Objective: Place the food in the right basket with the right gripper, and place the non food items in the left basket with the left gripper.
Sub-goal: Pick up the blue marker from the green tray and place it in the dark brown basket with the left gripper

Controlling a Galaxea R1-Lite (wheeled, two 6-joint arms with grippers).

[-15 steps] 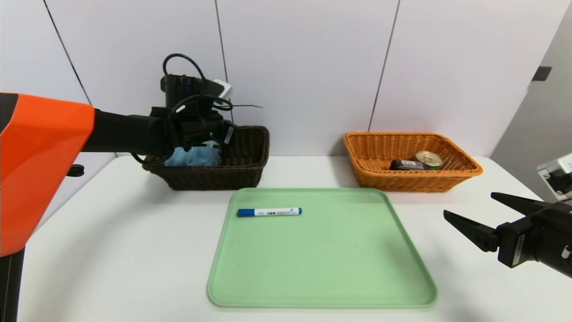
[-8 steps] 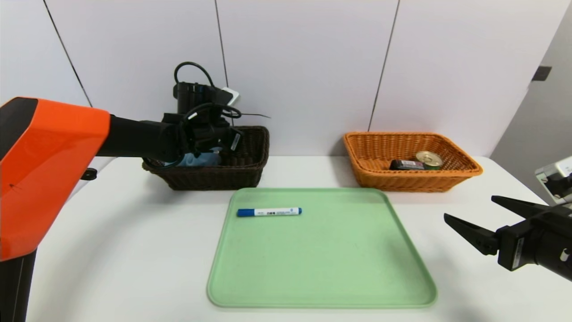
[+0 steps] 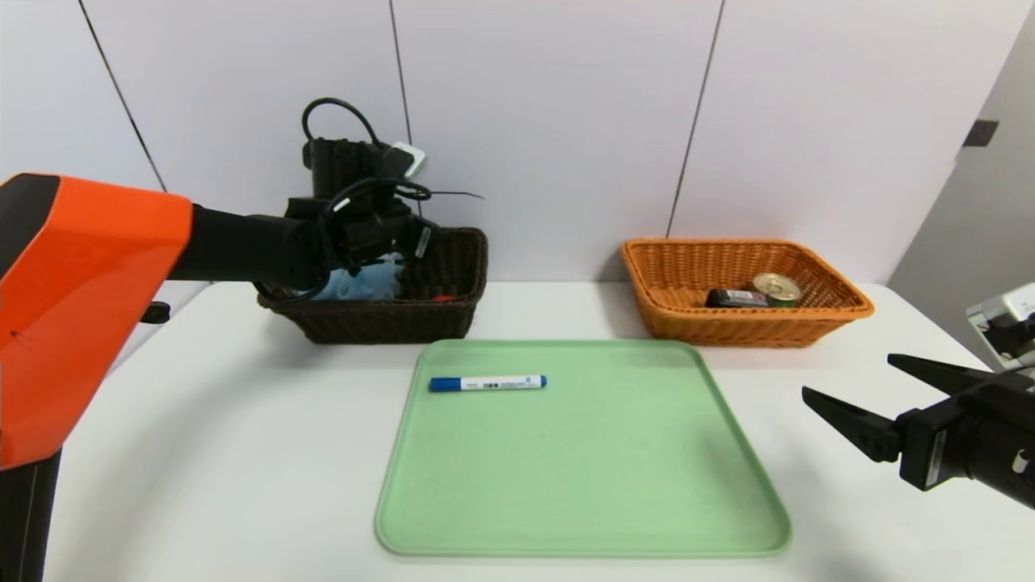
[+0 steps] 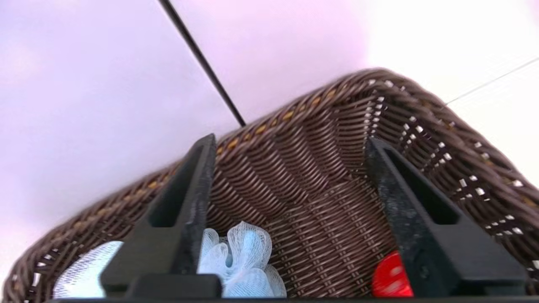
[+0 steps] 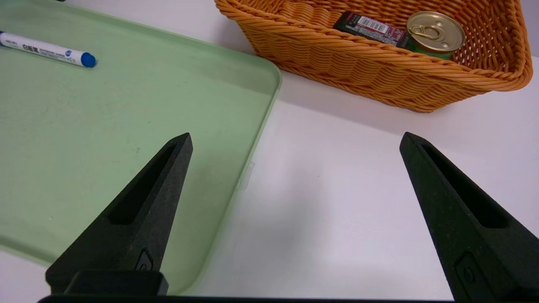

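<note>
Red rubber duck (image 4: 389, 275) lies on the floor of the dark brown wicker basket (image 4: 320, 139), free of the left gripper (image 4: 290, 147), whose jaws stand apart above it, holding nothing. Beside it sits the light-blue bath pouf (image 4: 240, 256). On the green tray (image 3: 582, 485) lies the blue-capped marker (image 3: 487, 383). Tin can (image 3: 776, 287) and black box (image 3: 736, 298) rest in the orange basket (image 3: 679, 323). Right gripper (image 3: 869, 380) hovers wide open over the tabletop (image 3: 202, 453).
</note>
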